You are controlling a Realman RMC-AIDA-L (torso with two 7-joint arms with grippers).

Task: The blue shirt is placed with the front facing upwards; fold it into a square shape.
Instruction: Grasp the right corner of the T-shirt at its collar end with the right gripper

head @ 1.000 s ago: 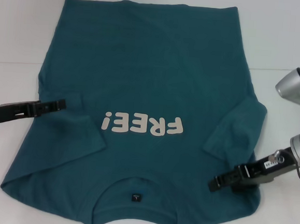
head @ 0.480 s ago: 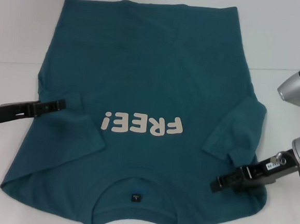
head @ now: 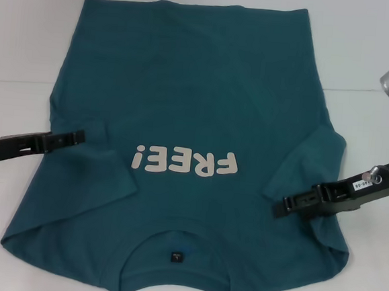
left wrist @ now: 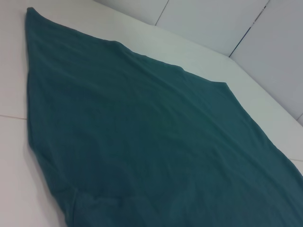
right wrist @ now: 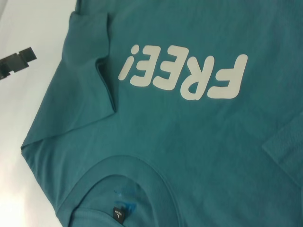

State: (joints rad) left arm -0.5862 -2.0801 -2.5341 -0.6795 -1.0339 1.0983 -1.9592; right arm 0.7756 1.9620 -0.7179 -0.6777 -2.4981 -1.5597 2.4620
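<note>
On the white surface (head: 26, 51) the blue shirt (head: 184, 104) lies spread flat with its front up, collar nearest the robot and hem at the far edge. Both short sleeves are folded inward over the body. The head view takes in the whole garment with both arms: the left hand (head: 74, 137) reaches in low at the shirt's left edge beside the folded sleeve, and the right hand (head: 289, 207) sits over the fabric just below the right folded sleeve. The left hand is not pinching cloth. Whether the right one is, and whether either hand is wide or narrow, cannot be told from these views.

The right wrist view shows the fine details: the cream "FREE!" lettering (right wrist: 184, 71), thick and rounded with a matte printed look, the ribbed neckband (right wrist: 118, 171) curving around the collar opening, and the small dark neck label (right wrist: 119, 213) inside it. The left hand's dark tip (right wrist: 18, 62) also appears there, off the cloth over bare surface. The left wrist view shows only plain teal knit cotton, soft and faintly wrinkled, running out to the straight hem (left wrist: 156, 59).
</note>
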